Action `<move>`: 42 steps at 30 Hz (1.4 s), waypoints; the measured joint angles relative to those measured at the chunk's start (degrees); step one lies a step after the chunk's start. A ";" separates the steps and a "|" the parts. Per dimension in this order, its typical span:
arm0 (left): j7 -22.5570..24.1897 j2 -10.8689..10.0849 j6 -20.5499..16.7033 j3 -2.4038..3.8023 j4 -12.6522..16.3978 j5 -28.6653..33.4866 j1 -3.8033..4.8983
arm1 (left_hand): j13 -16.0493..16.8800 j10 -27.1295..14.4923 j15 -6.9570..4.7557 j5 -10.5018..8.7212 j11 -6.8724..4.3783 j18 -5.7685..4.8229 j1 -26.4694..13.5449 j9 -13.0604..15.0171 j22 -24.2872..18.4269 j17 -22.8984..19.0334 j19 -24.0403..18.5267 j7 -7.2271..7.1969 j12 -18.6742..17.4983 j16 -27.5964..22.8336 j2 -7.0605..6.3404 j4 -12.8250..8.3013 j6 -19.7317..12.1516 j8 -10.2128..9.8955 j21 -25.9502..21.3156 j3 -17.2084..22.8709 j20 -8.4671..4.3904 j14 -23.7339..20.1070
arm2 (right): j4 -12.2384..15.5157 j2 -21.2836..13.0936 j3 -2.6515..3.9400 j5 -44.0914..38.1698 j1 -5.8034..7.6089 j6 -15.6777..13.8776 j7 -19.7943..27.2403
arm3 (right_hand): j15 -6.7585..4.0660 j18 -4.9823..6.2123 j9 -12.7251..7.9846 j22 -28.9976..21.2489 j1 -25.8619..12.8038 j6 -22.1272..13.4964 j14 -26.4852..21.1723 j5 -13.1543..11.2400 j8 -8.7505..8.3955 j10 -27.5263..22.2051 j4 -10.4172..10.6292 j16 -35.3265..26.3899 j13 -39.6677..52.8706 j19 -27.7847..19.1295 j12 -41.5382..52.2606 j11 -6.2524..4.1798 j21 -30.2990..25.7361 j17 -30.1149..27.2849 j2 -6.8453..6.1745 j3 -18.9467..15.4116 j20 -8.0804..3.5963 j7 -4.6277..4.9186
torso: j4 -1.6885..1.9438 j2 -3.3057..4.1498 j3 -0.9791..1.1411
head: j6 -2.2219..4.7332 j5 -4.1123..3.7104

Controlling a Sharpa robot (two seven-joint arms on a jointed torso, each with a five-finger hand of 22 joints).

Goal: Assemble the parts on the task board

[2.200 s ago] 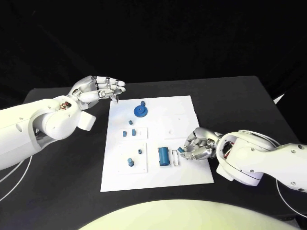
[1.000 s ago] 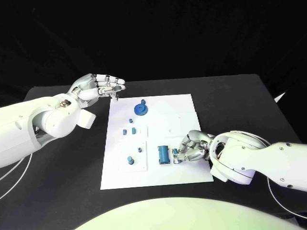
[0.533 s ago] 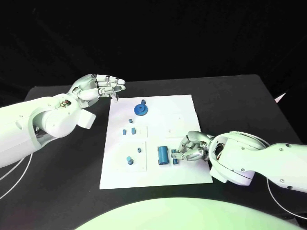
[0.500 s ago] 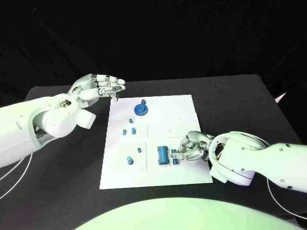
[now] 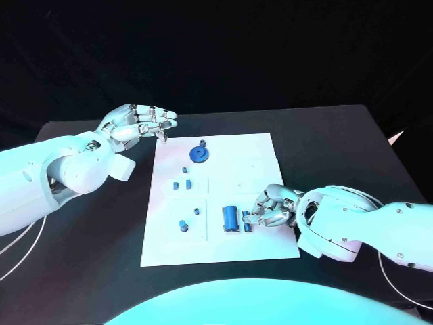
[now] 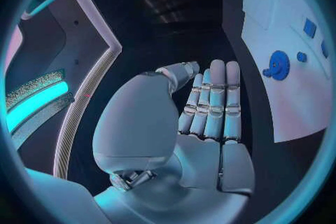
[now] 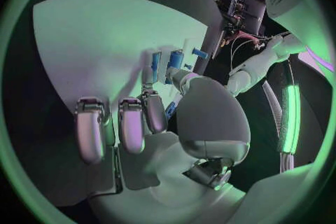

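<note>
— On the black table [image 5: 99, 257], what do you see of the task board [image 5: 245, 254]?

— You see the white plate lying flat at mid-table. A blue gear-shaped disc [image 5: 198, 156] sits near its far edge with a small blue knob [image 5: 203, 143] just beyond it. Two small blue pegs [image 5: 183, 185] stand left of centre, and another small blue part [image 5: 183, 225] lies nearer you on the left.

— And your right hand [image 5: 272, 210]?

— At the board's near right, its fingers are curled and pinch a small blue piece [image 5: 247, 221] just beside the lying blue cylinder [image 5: 230, 218].

— Your left hand [image 5: 139, 124]?

— Raised off the board's far left corner, fingers together and bent, nothing in them. From the left wrist the fingers [image 6: 211, 103] lie side by side, the disc [image 6: 279, 63] well apart.
</note>
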 measured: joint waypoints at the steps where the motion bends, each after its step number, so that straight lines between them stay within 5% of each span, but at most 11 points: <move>1: 0.00 0.01 0.00 0.00 0.00 0.00 0.00 | 0.00 0.00 0.00 0.00 0.00 0.00 0.00 0.00 0.00 0.00 0.00 0.00 0.00 0.00 0.00 0.00 0.00 0.00 0.00 0.00 0.00 0.00 | -0.01 -0.07 0.00 0.00 0.00 0.00 0.03 | 0.00 0.00 0.00 0.00 0.68 0.00 0.00 -0.14 0.00 0.00 -0.27 0.00 0.00 0.00 0.00 0.00 0.00 0.00 0.08 0.22 0.00 0.00 | 0.00 -0.01 0.00 | -0.01 0.00; 19: -0.02 0.18 0.02 -0.03 -0.21 -0.01 -0.08 | 0.01 -0.21 0.00 0.00 -0.21 -0.01 0.00 0.01 0.00 0.00 0.00 -0.21 0.00 0.00 0.00 0.00 -0.21 0.00 0.00 0.00 0.00 0.00 | -0.89 -2.03 0.04 -0.55 0.44 -1.56 2.32 | 0.00 0.00 0.06 -0.01 2.04 0.00 0.00 -0.38 -0.22 0.00 -2.05 0.00 0.00 0.00 0.00 0.00 -0.43 -0.01 -0.29 0.61 0.00 0.00 | -0.01 -0.08 0.04 | 0.63 -0.14; 24: 0.10 0.30 -0.05 -0.05 -0.32 0.04 -0.14 | -0.04 -0.21 0.00 0.00 -0.21 0.00 0.00 0.01 -0.06 0.00 0.00 -0.21 0.00 0.00 0.00 0.00 -0.21 0.00 0.00 0.00 0.00 0.00 | -2.48 -2.07 0.16 0.97 1.32 -3.73 6.53 | 0.74 0.00 -0.36 -0.02 3.06 -2.29 0.10 -0.38 -2.06 -0.42 -2.93 -0.43 -0.01 0.00 -1.77 1.06 -3.62 -0.02 -0.20 1.02 0.00 1.24 | -0.03 -0.12 -0.01 | 1.12 -0.10; 29: 0.45 0.57 -0.51 -0.19 -0.48 0.48 -0.16 | -0.04 -0.21 0.00 0.00 -0.21 0.00 -0.09 -0.02 -0.06 0.01 0.00 -0.21 0.00 0.00 -0.09 0.00 -0.21 0.00 0.00 0.00 0.00 0.00 | -7.45 -1.62 0.58 5.90 3.71 -6.38 14.85 | 1.15 0.00 -0.40 -0.02 5.11 -3.29 0.10 0.09 -2.64 -1.20 -4.33 -1.11 0.02 -0.01 -3.52 1.84 -6.42 -0.02 -0.01 1.63 0.44 1.81 | -0.14 -0.43 -0.27 | 2.32 -0.02; 31: 0.78 0.88 -1.04 -0.39 -0.70 0.81 -0.18 | -0.04 -0.21 0.00 0.00 -0.21 0.00 -0.24 -0.05 -0.10 0.00 0.00 -0.21 0.03 0.00 -0.22 0.00 -0.21 0.00 0.00 0.00 0.00 0.00 | -10.61 -1.01 0.74 9.59 4.87 -7.41 19.51 | 1.62 0.55 -0.39 -0.03 5.75 -4.50 -0.09 0.09 -3.22 -4.49 -5.26 -3.11 -0.02 -0.19 -9.63 2.21 -11.69 -0.02 -0.05 1.89 0.99 2.34 | -0.14 -0.65 -0.40 | 2.76 -0.01; 33: 1.17 1.21 -1.64 -0.49 -1.10 1.14 -0.21 | -0.04 -0.21 0.00 0.00 -0.21 0.00 -0.53 -0.05 -0.11 0.00 0.00 -0.21 0.23 0.00 -0.07 0.00 -0.21 0.00 0.00 0.00 0.00 0.00 | -13.61 -0.13 0.86 13.26 5.64 -8.09 23.64 | 2.08 2.34 -0.17 -0.03 6.76 -5.84 0.01 0.24 -3.32 -9.03 -5.96 -6.46 -2.22 -2.32 -17.70 2.79 -19.48 -1.62 0.30 2.31 1.65 2.94 | -0.10 -0.96 -0.60 | 3.41 -0.01; 37: 2.29 2.21 -3.43 -0.58 -2.96 1.99 -0.22 | -0.08 -0.21 0.35 -0.21 -0.21 0.00 -0.98 -0.04 -0.43 0.01 -0.49 -0.21 0.49 0.00 -0.32 0.43 -0.21 0.38 -0.68 -0.43 0.26 -0.35 | -20.20 2.66 1.17 21.61 6.51 -8.88 32.22 | 3.43 6.26 0.29 -0.76 7.25 -8.31 -5.11 0.65 -3.79 -20.68 -6.80 -19.92 -14.93 -11.22 -37.67 4.05 -43.79 -17.21 -0.22 3.15 2.65 4.13 | -0.07 -1.57 -1.06 | 4.90 0.04; 39: 3.02 2.97 -4.60 -0.62 -4.49 2.64 -0.24 | -0.15 -0.28 0.64 -0.30 -0.18 0.00 -2.08 -0.04 -0.98 -0.01 -1.16 -0.04 0.82 0.00 -0.58 0.98 -0.38 0.45 -1.66 -0.98 0.53 -1.44 | -24.23 4.72 1.42 25.77 6.71 -9.07 36.35 | 4.12 8.07 -0.18 -5.91 7.96 -9.40 -10.01 0.65 -4.67 -23.39 -7.23 -29.73 -18.98 -16.46 -41.64 4.77 -57.96 -27.30 -0.06 3.86 3.29 5.02 | -0.08 -1.87 -1.24 | 5.91 0.04; 42: 4.29 4.19 -6.51 -0.64 -7.03 3.87 -0.30 | -0.55 -1.63 2.08 -1.23 0.38 0.01 -3.69 -0.02 -6.18 -2.66 -6.99 -0.40 1.15 -5.61 -0.97 3.38 -1.69 1.39 -10.64 -3.38 2.01 -8.72 | -30.03 7.91 1.83 30.77 6.90 -9.33 41.73 | 4.21 8.12 -1.81 -12.24 10.75 -9.43 -11.99 1.41 -6.42 -24.07 -8.60 -40.82 -27.67 -17.74 -48.41 5.17 -66.92 -34.25 0.20 6.27 3.58 5.14 | -0.20 -2.26 -1.35 | 7.45 0.18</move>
